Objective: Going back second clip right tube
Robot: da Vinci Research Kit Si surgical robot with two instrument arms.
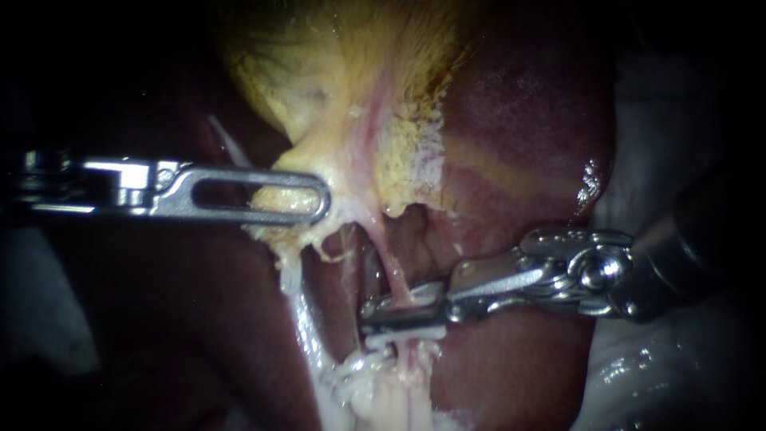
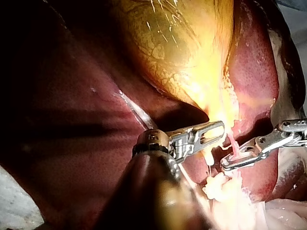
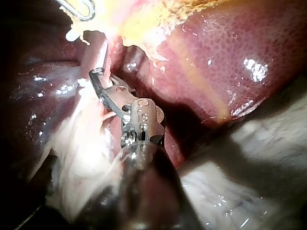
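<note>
While the right instrument sits low in the field, its jaws stand a narrow gap apart. They straddle the right tube and do not appear to clamp it. The pink tube runs down between them from the neck of the gallbladder. Just beneath the jaws, against their lower edge, a white clip lies across the same tube. Whether another clip sits lower cannot be told, because the pale shredded tissue around the tube's foot hides that stretch.

Up and to the other side, the left instrument has its windowed jaws closed on the yellow tissue at the gallbladder's neck. It holds that tissue to the side, so the tube appears taut and exposed. The dark red liver lies behind and around both instruments.

Judged from this arrangement, the clip is already seated on the right tube, so the placing part of the step looks complete. What remains is for the right instrument to slip its parted jaws off the tube and draw away along its own shaft. The clip lies so close to the jaws that a snag on it or on the tube seems the main risk.
</note>
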